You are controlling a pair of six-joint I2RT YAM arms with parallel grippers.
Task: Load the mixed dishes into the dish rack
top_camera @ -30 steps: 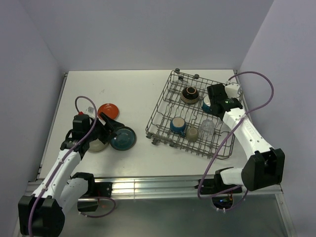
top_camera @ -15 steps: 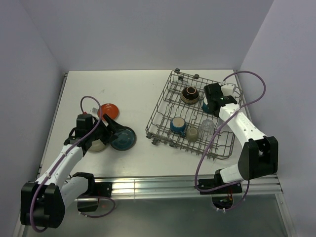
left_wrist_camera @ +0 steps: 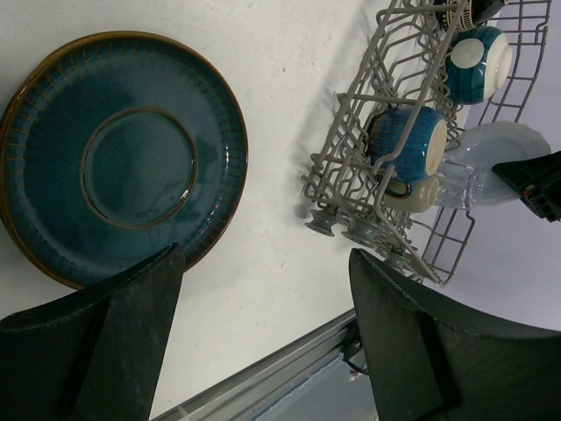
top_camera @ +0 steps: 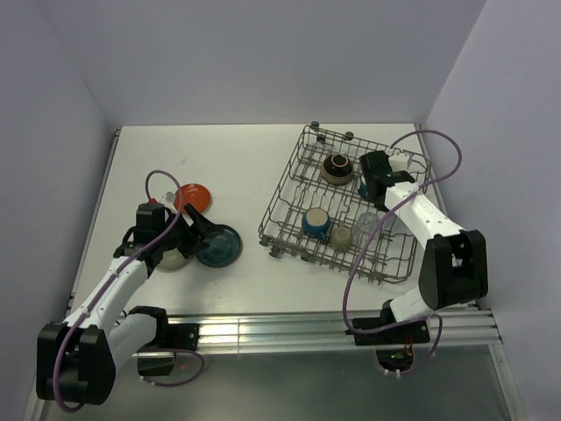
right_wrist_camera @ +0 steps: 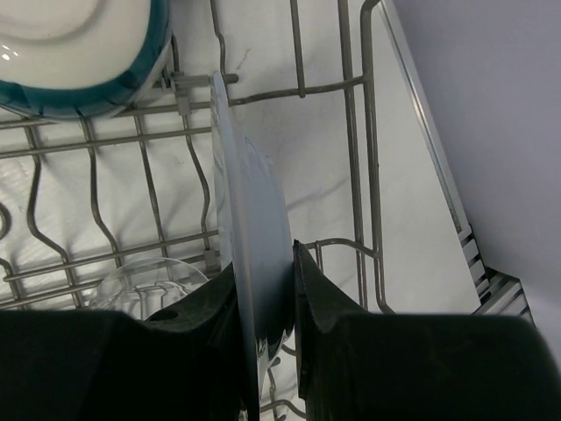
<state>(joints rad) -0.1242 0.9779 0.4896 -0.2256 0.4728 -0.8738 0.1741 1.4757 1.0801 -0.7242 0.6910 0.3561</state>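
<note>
Pale blue ceramic, the plate (right_wrist_camera: 250, 219) stands on edge, pinched at its rim by the right tool (right_wrist_camera: 266, 289). Over the last second that tool has come down a little over the right side of the dish rack (top_camera: 282, 195), near the cream/teal bowl (right_wrist_camera: 70, 44). It looks like the plate is being lined up for a slot, not yet released. The left tool (left_wrist_camera: 263, 298) has barely shifted: jaws wide and empty above the dark teal plate (left_wrist_camera: 123, 158) on the tabletop (left_wrist_camera: 289, 105), the red-orange plate (top_camera: 193, 195) just behind; both remain to load
</note>
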